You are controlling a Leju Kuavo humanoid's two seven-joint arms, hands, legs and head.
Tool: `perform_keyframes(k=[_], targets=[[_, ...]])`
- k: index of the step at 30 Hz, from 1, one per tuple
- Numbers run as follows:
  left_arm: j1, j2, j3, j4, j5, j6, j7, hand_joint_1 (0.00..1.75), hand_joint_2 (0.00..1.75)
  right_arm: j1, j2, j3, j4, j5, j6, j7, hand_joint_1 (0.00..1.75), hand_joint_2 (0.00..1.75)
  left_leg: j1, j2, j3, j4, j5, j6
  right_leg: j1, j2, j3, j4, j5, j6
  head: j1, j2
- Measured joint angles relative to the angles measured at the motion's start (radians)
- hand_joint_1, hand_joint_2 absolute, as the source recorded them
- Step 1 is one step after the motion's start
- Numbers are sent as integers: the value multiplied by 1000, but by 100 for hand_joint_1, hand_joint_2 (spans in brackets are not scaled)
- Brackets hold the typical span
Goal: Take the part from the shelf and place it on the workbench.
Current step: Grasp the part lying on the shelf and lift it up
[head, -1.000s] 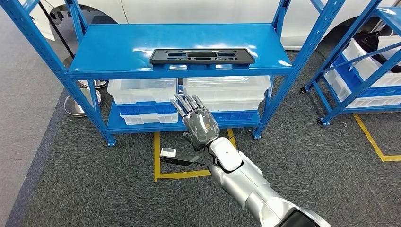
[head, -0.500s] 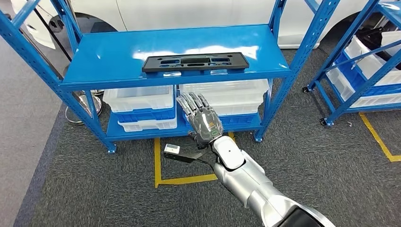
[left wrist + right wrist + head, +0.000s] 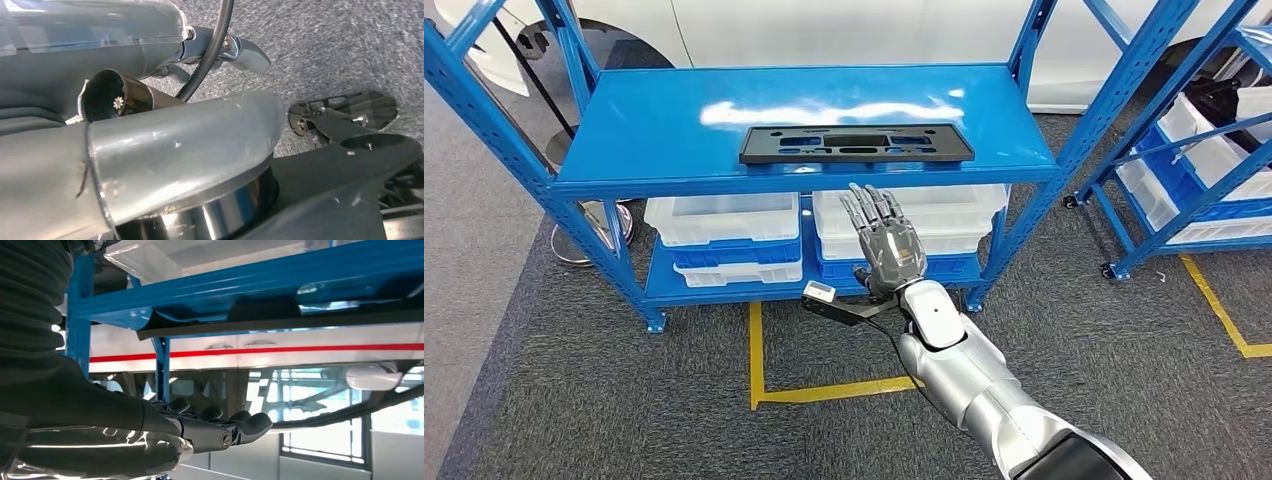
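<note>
One hand is raised: the right hand (image 3: 887, 245), fingers stretched flat and slightly apart, holding nothing, held in front of the blue shelf (image 3: 654, 135), higher than its upper board. Left hand's state: cannot tell from the wrist view. Beyond the fingertips, the black part (image 3: 856, 143) lies flat on the upper shelf board near its front edge, untouched. White bins (image 3: 722, 215) sit underneath. Task barely begun: reach, grasp, carry and placing on the workbench all remain.
</note>
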Motion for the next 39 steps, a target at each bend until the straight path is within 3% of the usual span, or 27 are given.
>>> perform_keyframes(k=[1, 2, 4, 6, 8, 11, 12, 14, 16, 17, 20, 21, 22, 26, 28, 31, 32, 33, 35, 36, 37, 39], targets=[[1, 0, 0, 0, 0, 0, 0, 0, 0, 2, -4, -6, 2, 1, 0, 3, 0, 175, -2, -1, 7, 0, -6, 1, 1, 0, -27, 23, 6, -2, 0, 0], [3, 0, 0, 0, 0, 1, 0, 0, 0, 3, -8, -11, 4, 3, 0, 6, 0, 175, -4, -2, 18, 0, -13, 1, 3, 0, -34, 7, 35, -7, 0, 0], [5, 0, 0, 0, 0, 1, 0, 0, 0, 2, -14, -23, 7, 9, -1, 12, 0, 175, -9, -3, 40, -2, -30, 0, 10, 0, 0, -117, 132, -26, 0, 0], [3, -2, 0, 0, 0, 2, 0, 0, 0, 0, -19, -34, 9, 14, -2, 15, 0, 175, -10, -3, 57, -7, -43, -5, 21, 0, 38, -228, 184, -46, -2, 0], [0, -3, 0, 0, 0, 2, 0, 0, 0, -1, -24, -45, 11, 17, -4, 16, 0, 175, -8, -3, 67, -13, -42, -17, 30, -2, 54, -265, 184, -58, -5, 0], [2, -2, 0, 0, 0, 2, 0, 0, 0, -3, -29, -61, 12, 17, -7, 16, 0, 175, -9, 1, 72, 10, -39, -32, 21, -1, 98, -304, 186, -67, -6, 0], [1, -2, 0, 0, 0, 2, 0, 0, 0, -4, -30, -65, 12, 17, -9, 16, 0, 175, -9, 2, 55, 46, -49, -35, 16, -1, 112, -312, 184, -69, -7, 0], [-1, -2, 0, 0, -1, 2, 0, 0, 0, -3, -31, -70, 13, 18, -10, 15, 0, 175, -6, 2, -17, 159, -88, -43, 13, -2, 129, -317, 173, -72, -9, 0], [0, -1, 0, 0, -2, 2, 0, 0, 0, 4, -32, -71, 15, 24, -11, 7, 0, 175, -3, 3, -85, 238, -117, -52, 13, -1, 142, -314, 157, -70, -9, 0], [2, 0, 0, 0, -1, 2, 0, 0, 0, 8, -32, -71, 15, 28, -11, 2, 0, 175, -3, 3, -100, 234, -105, -54, 12, 0, 151, -311, 147, -68, -9, 0], [6, 2, 0, 0, 0, 2, 0, 0, 0, 17, -29, -71, 9, 40, -11, -10, 0, 175, -3, 5, -64, 73, 19, -49, 11, 1, 179, -298, 115, -58, -9, 0], [5, 3, 0, 0, 0, 2, 0, 0, 0, 19, -27, -71, 6, 44, -11, -12, 0, 175, -6, 6, -50, 23, 38, -46, 11, 0, 183, -293, 106, -53, -9, 0], [3, 3, 0, 0, -1, 2, 0, 0, 0, 21, -26, -71, 2, 47, -11, -14, 0, 175, -9, 7, -43, -4, 49, -40, 12, 0, 185, -291, 99, -47, -9, 0], [4, 3, 0, 0, -1, 2, 0, 0, 0, 30, -20, -71, -16, 54, -10, -26, 0, 175, -8, 4, -26, -19, 42, -12, 14, -2, 184, -267, 84, -24, -8, 0], [3, 3, 0, 0, -2, 2, 0, 0, 0, 32, -16, -70, -27, 56, -8, -42, 0, 175, -5, 4, -11, -25, 38, -3, 10, -2, 145, -193, 57, -14, -7, 0], [1, 4, 0, 0, -2, 3, 0, 0, 0, 52, -8, -62, -45, 57, -3, -70, 0, 175, -4, 2, 3, -26, 21, 3, 2, -2, 26, -16, -3, -2, -7, 0], [2, 4, 0, 0, -2, 3, 0, 0, 0, 62, -4, -55, -51, 57, -2, -79, 0, 175, -4, 1, 11, -26, 14, 2, -1, -2, 1, 4, 1, 1, -7, 0], [3, 4, 0, 0, -2, 3, 0, 0, 0, 72, 0, -47, -58, 57, -1, -88, 0, 175, -4, 0, 21, -25, 6, 1, -3, -2, -4, -14, 28, 2, -7, 0], [5, 4, 0, 0, -1, 3, 0, 0, 0, 84, 10, -29, -72, 56, 3, -103, 0, 175, -4, -1, 43, -26, -11, -4, -5, -2, 29, -137, 124, -3, -7, 0], [5, 3, 0, 0, 0, 3, -1, 0, 0, 88, 14, -20, -77, 56, 8, -108, 0, 175, -4, -1, 53, -27, -19, -8, -3, -2, 48, -196, 157, -7, -7, 0], [3, 3, 0, 0, 0, 3, -2, 0, 0, 92, 19, -10, -82, 55, 15, -114, 0, 175, -4, -2, 59, -29, -25, -14, 1, -2, 63, -242, 174, -13, -6, 0], [1, 3, 0, 0, 1, 3, -3, 0, 0, 103, 29, 9, -90, 53, 28, -124, 0, 175, -5, -2, 66, -31, -30, -28, 8, -2, 73, -271, 172, -24, -5, 0]])
